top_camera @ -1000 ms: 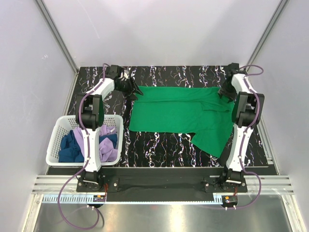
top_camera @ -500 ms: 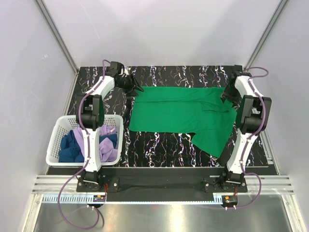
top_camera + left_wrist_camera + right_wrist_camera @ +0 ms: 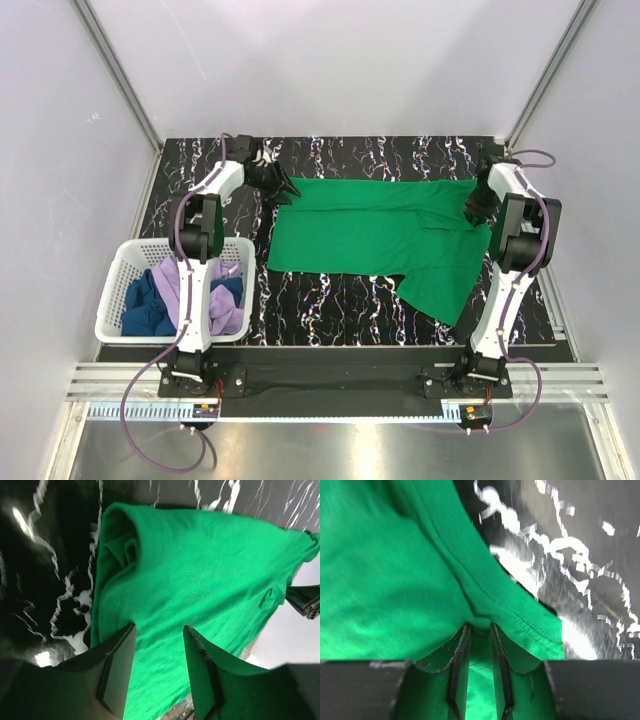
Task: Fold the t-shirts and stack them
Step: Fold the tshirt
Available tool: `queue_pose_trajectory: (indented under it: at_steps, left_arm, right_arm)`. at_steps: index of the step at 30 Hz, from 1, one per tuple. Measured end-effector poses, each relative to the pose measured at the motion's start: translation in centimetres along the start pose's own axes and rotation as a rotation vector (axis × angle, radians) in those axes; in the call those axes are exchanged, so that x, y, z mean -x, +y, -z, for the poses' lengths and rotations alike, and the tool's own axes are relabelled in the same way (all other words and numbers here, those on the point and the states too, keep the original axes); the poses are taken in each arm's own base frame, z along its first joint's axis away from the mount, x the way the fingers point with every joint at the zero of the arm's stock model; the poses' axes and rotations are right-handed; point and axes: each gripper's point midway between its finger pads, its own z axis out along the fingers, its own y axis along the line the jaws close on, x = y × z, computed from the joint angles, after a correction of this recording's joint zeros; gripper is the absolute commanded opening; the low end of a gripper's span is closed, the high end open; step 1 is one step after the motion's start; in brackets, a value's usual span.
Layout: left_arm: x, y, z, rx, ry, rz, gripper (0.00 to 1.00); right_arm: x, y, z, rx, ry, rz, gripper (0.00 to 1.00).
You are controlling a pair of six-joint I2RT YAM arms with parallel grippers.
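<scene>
Lilac t-shirt (image 3: pixel 229 311) partly behind the left arm (image 3: pixel 196 300)

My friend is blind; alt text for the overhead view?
A bright green t-shirt lies spread on a marbled table, left pincer and right pincer at its far corners. A white basket holds a lilac shirt and a dark blue shirt.

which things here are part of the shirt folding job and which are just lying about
Part of the job: green t-shirt, lilac t-shirt, dark blue t-shirt.
Just lying about: white lattice basket, black marbled table.
</scene>
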Motion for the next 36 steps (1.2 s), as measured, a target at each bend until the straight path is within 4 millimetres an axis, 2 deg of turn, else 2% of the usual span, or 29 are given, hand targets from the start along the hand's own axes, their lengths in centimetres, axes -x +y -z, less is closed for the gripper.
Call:
queue_pose_trajectory:
  at_steps: [3, 5, 10, 12, 13, 14, 16, 17, 20, 22, 24, 26, 29, 31, 34, 36]
  left_arm:
    - [1.3, -0.1, 0.0, -0.001, -0.027, -0.012, 0.52]
    - [1.7, 0.0, 0.0, -0.006, -0.033, -0.009, 0.54]
    - [3.0, 0.1, 0.7, -0.022, -0.058, 0.006, 0.66]
    - [3.4, 0.2, 1.0, -0.031, -0.064, 0.015, 0.68]
    - [3.5, 0.2, 1.1, -0.034, -0.065, 0.019, 0.72]
    - [3.5, 0.0, 1.2, -0.036, -0.066, 0.018, 0.74]
    - [3.6, -0.1, 1.7, -0.032, -0.075, 0.009, 0.88]
    - [3.5, -0.4, 2.2, -0.027, -0.078, 0.004, 0.88]
    - [3.1, -1.4, 3.9, -0.007, -0.097, -0.013, 0.88]
    - [2.5, -2.4, 5.7, 0.01, -0.118, -0.034, 0.86]
    - [2.2, -4.0, 7.8, 0.008, -0.154, -0.068, 0.81]
    - [1.8, -5.4, 9.5, 0.003, -0.184, -0.101, 0.8]
    - [0.5, -6.5, 11.2, 0.012, -0.208, -0.137, 0.77]
    - [-1.2, -6.7, 11.7, 0.031, -0.203, -0.155, 0.73]
    - [-4.9, -6.5, 11.4, 0.067, -0.161, -0.18, 0.73]
    - [-7.5, -6.2, 11.0, 0.101, -0.127, -0.199, 0.72]
  right_arm:
    - [1.3, 0.5, -0.4, 0.008, -0.011, -0.003, 0.31]
    - [2.5, 1.0, -0.6, 0.018, -0.023, -0.004, 0.37]
    - [4.0, 2.2, -0.5, 0.037, -0.02, 0.005, 0.66]
    - [3.8, 1.9, 0.3, 0.028, -0.001, 0.006, 0.72]
    - [3.8, 1.7, 0.8, 0.024, 0.002, 0.004, 0.79]
    - [3.6, 1.5, 1.5, 0.019, 0.008, 0.001, 0.8]
    - [2.8, 0.6, 3.2, 0.01, 0.02, -0.002, 0.83]
    - [2.3, 0.1, 4.0, 0.008, 0.024, -0.004, 0.84]
    - [-0.4, -2.1, 8.2, 0.017, 0.033, -0.023, 0.83]
    - [-2.9, -3.5, 11.1, 0.045, 0.033, -0.041, 0.8]
    - [-5.9, -5.0, 13.2, 0.074, 0.039, -0.061, 0.73]
    - [-8.7, -6.0, 14.4, 0.098, 0.057, -0.084, 0.68]
    - [-12.8, -6.8, 14.0, 0.13, 0.115, -0.119, 0.52]
    - [-15.9, -7.1, 12.8, 0.138, 0.187, -0.141, 0.47]
    - [-20.3, -7.8, 10.8, 0.122, 0.301, -0.168, 0.47]
    - [-22.4, -8.3, 10.0, 0.112, 0.344, -0.184, 0.5]
